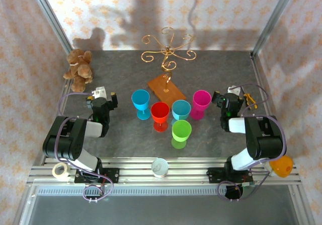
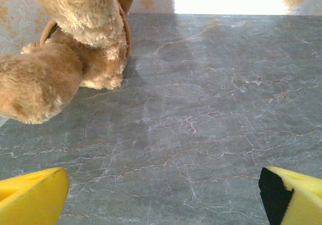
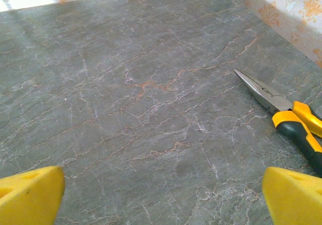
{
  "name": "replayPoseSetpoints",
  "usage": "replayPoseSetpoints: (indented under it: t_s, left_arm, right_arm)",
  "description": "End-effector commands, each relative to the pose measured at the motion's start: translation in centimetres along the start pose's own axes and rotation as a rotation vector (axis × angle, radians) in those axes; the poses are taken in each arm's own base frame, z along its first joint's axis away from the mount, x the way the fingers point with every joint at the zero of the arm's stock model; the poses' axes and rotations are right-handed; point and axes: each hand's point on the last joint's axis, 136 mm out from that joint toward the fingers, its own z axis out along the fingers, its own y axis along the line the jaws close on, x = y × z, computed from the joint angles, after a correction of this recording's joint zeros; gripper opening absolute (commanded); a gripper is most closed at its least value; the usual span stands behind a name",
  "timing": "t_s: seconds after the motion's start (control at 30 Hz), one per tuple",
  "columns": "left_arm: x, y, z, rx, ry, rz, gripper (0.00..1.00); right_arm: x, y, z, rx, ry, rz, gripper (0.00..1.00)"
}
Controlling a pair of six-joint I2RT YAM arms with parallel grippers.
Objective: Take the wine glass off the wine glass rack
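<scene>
The wine glass rack [image 1: 167, 51] stands at the back centre, gold wire arms curling out over its brown wooden base [image 1: 166, 88]; the arms look bare. In front of the base several plastic wine glasses stand upright on the table: blue [image 1: 141, 103], red [image 1: 160, 115], light blue [image 1: 181, 109], magenta [image 1: 201, 103] and green [image 1: 181, 133]. My left gripper [image 1: 100, 98] hangs at the left, open [image 2: 163, 200] over bare table. Right of the magenta glass my right gripper [image 1: 229, 99] also hangs open [image 3: 163, 197] with nothing between its fingers.
A brown teddy bear [image 1: 78, 70] [image 2: 65, 49] sits just beyond the left gripper. Yellow-handled pliers [image 3: 287, 117] [image 1: 249, 98] lie right of the right gripper. On the front rail are a tape roll [image 1: 60, 170], a white cup [image 1: 160, 167] and an orange glass [image 1: 282, 167].
</scene>
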Motion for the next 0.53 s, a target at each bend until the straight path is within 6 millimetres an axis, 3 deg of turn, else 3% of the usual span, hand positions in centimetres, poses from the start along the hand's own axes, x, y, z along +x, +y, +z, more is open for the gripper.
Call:
replayPoseSetpoints:
  t_s: [0.0, 0.5]
  left_arm:
    - [-0.99, -0.03, 0.15, -0.001, -0.027, -0.004, 1.0]
    - [-1.0, 0.01, 0.16, -0.003, -0.027, -0.003, 1.0]
  right_arm:
    - [-0.53, -0.05, -0.15, 0.0, -0.03, 0.008, 1.0]
    - [-0.59, -0.03, -0.15, -0.001, -0.031, 0.007, 1.0]
